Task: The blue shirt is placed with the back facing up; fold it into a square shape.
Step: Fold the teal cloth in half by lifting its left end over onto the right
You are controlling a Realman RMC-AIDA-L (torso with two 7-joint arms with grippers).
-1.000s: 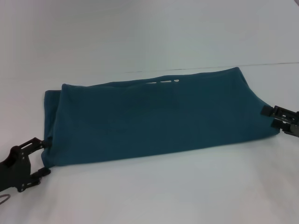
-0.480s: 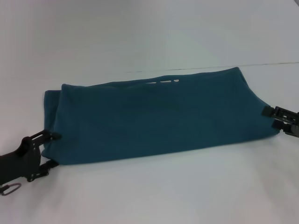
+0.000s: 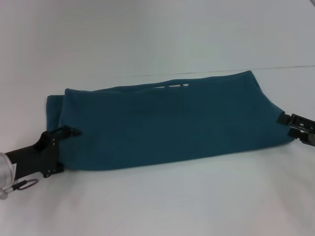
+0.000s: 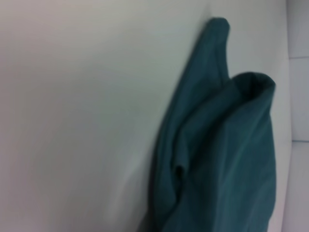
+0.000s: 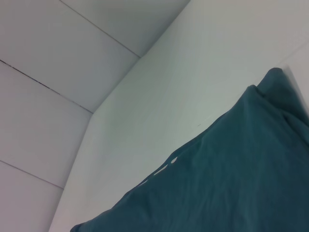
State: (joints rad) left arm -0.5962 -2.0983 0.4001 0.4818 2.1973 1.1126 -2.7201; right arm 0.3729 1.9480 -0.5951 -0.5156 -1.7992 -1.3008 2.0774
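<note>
The blue shirt (image 3: 167, 123) lies folded into a long flat band across the white table, running left to right. My left gripper (image 3: 63, 151) is at its left end, open, with one finger over the fabric and the other at the near edge. In the left wrist view the shirt (image 4: 227, 159) shows bunched layers close up. My right gripper (image 3: 286, 125) sits at the shirt's right end, open, with its tips above the edge. The right wrist view shows the shirt (image 5: 217, 193) from low over the table.
The white table (image 3: 157, 206) stretches in front of and behind the shirt. A thin seam line (image 3: 275, 68) crosses the surface behind it. A loop of cable hangs by the left arm's wrist.
My left gripper has slid right and away from me, from beside the shirt's left end to astride it. The right gripper drifted very slightly right. The shirt's near left corner has been pushed in a little.
</note>
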